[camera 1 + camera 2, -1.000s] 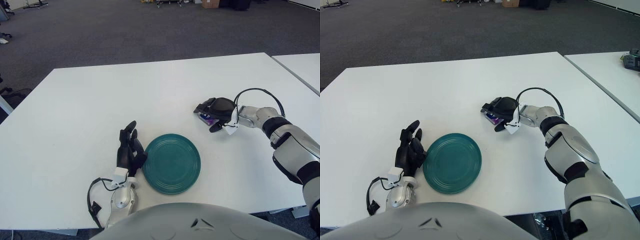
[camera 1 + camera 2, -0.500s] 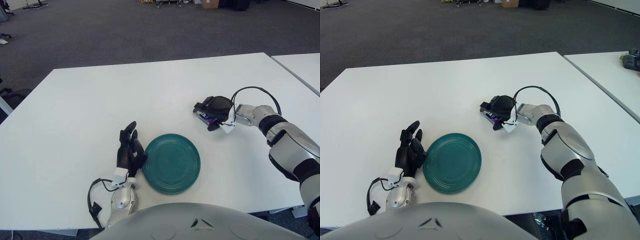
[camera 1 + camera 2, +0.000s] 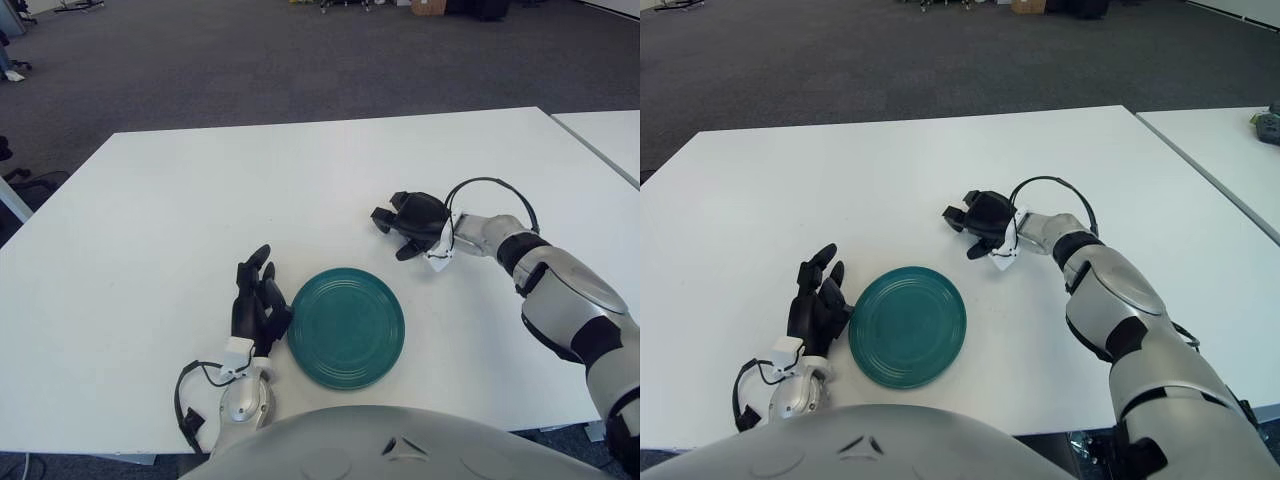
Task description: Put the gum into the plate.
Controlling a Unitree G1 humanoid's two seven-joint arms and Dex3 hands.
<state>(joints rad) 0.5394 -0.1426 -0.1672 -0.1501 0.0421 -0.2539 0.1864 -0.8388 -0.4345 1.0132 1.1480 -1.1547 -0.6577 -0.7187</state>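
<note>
Since a second ago, my right hand has slid leftward and a little farther from me across the white table (image 3: pixel 180 200); the purple gum packet that showed under its fingers then is now covered, so I cannot see the gum itself.

On the left, my left hand (image 3: pixel 258 300) lies on the table with its fingers straight and loosely apart, holding nothing, their tips pointing away from me. Its thumb side sits just beside the left rim of the green plate (image 3: pixel 346 326), close enough that I cannot tell whether they touch.

The plate lies flat near my edge of the table, and nothing is in it.

Beyond the plate and to its right, well apart from it, is my right hand (image 3: pixel 980 219). It is palm down with its dark fingers curled forward and downward. Whether they are clamped on the gum I cannot tell. A black cable (image 3: pixel 490 188) loops over the wrist behind it, and my silver forearm (image 3: pixel 1095 290) runs back toward the right.
</note>
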